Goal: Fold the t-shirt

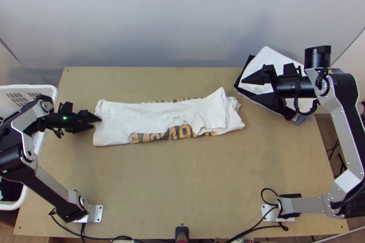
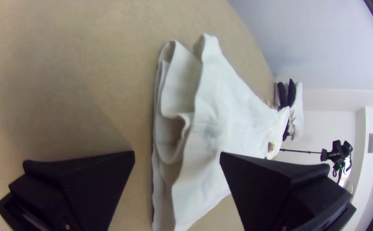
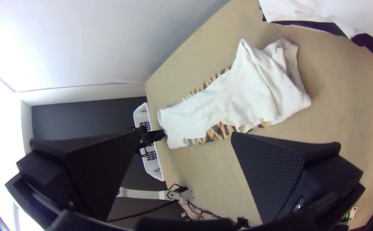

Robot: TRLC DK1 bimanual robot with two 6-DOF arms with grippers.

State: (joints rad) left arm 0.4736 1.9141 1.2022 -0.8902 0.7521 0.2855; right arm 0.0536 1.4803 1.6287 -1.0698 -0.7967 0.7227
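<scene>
Shirt (image 1: 121,122) lay on table (image 1: 182,188) as long strip of layers, print exposed along both long edges. Left gripper (image 2: 177,155) stood at strip's end, jaws apart; right gripper (image 3: 185,133) hung by cloth pile (image 1: 269,58), jaws apart. Risk: catching top layer alone and opening strip; probable cause, loose layers. Rumpled opposite end could have skewed next fold. Left wrist view showed end layers gaping in loops; top view showed same end as plain edge.
</scene>
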